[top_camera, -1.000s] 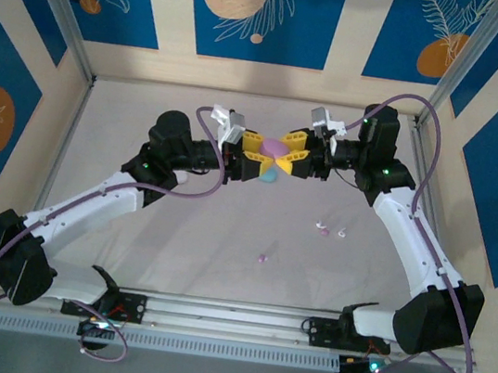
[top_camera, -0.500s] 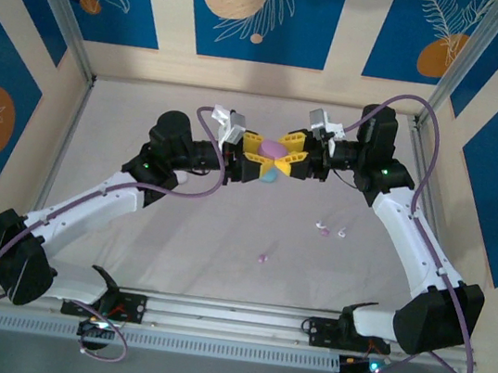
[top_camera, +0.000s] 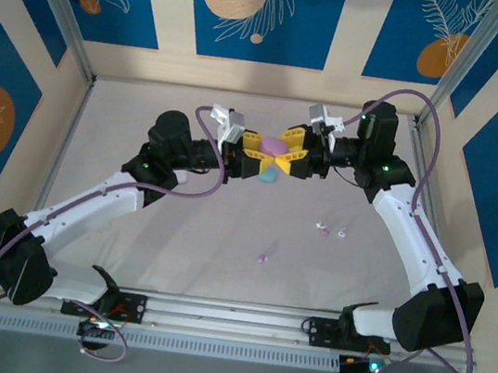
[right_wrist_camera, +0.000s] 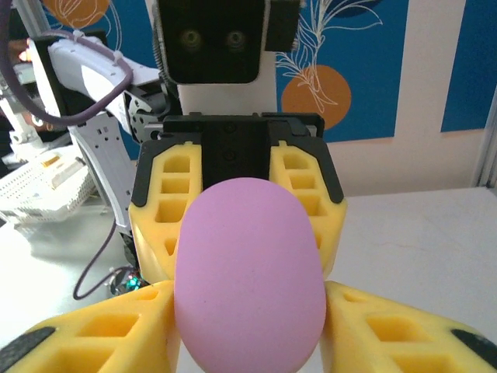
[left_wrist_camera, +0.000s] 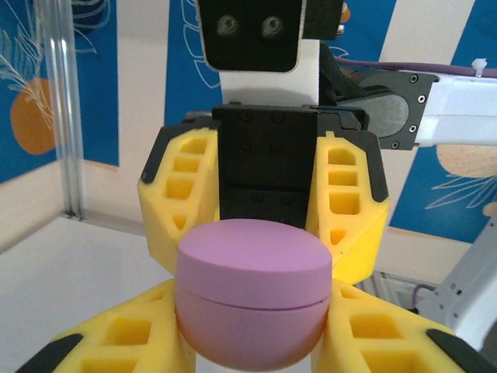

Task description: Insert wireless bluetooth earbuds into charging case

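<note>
White tabletop (top_camera: 147,115), walled by beige panels with blue leaf-print insets (top_camera: 257,9); the two arms meet above its upper centre.

Reading the top view from left to right:

- **Left gripper** (top_camera: 262,151): it reaches in from the left. Its yellow fingers (left_wrist_camera: 116,342) are drawn narrow onto the lilac charging case (top_camera: 277,145). In the left wrist view they press the lower shell from both sides.
- **Case:** it hangs clear of the table with the lid closed and the seam (left_wrist_camera: 248,298) level.
- **Below the case:** a pale blue rounded item (top_camera: 269,176) lies on the table, too small to identify.
- **Lower centre:** a loose earbud (top_camera: 263,258) lies on the table.
- **Right gripper** (top_camera: 288,152): it faces the left one across the case. Its fingers (right_wrist_camera: 388,326) bracket the shell, but you cannot tell whether they clamp it or merely stand beside it.
- **Right of centre:** a second earbud (top_camera: 322,228) lies just beside a third earbud (top_camera: 342,232), both well apart from the case.

Handling, as a judgement:

- **Case:** expect it to be rigid, light and smooth, so it may slip or twist in a two-point grip. Hold the lower shell below the seam, leaving the lid free to hinge. The lid must open before any bud can go in.
- **Earbuds:** they look tiny, hard and rounded, so they will probably roll or squirt out of a careless pinch. Take each across its broadest part with the fingertips only.
</note>
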Robot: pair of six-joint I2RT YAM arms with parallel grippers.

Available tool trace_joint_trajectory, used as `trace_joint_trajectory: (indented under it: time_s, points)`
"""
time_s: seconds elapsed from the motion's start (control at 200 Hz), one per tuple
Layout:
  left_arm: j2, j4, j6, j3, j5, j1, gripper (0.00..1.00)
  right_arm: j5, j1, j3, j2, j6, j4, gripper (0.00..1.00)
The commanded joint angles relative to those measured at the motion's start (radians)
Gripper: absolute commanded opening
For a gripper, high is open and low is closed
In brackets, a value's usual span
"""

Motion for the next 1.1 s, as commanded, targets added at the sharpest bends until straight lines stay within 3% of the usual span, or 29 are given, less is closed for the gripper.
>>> trace_joint_trajectory:
  time_s: [0.0,0.24,0.455,0.58,0.63,0.805,1.095]
  points:
    - [-0.025,0.021,0.061,-0.011,0.017,-0.011,0.23,-0.008,-0.023,0.060,0.034,0.110,-0.052,0.50]
    - [-0.020,0.034,0.075,-0.014,0.012,-0.012,0.23,-0.022,-0.035,0.110,0.067,0.179,-0.089,0.54]
    - [-0.022,0.088,0.070,-0.037,0.000,-0.014,0.23,0.080,-0.037,0.160,0.087,0.241,-0.138,0.58]
    - [-0.023,0.131,0.060,-0.059,-0.021,-0.018,0.22,0.062,-0.039,0.181,0.097,0.279,-0.145,0.60]
    - [-0.021,0.151,0.055,-0.071,-0.033,-0.020,0.22,0.066,-0.040,0.189,0.097,0.297,-0.148,0.66]
    - [-0.021,0.185,0.045,-0.108,-0.092,-0.021,0.22,0.054,-0.049,0.233,0.080,0.343,-0.191,0.70]
    - [-0.037,0.293,0.015,-0.207,-0.205,-0.022,0.21,0.364,-0.151,0.171,-0.024,0.531,-0.251,0.77]
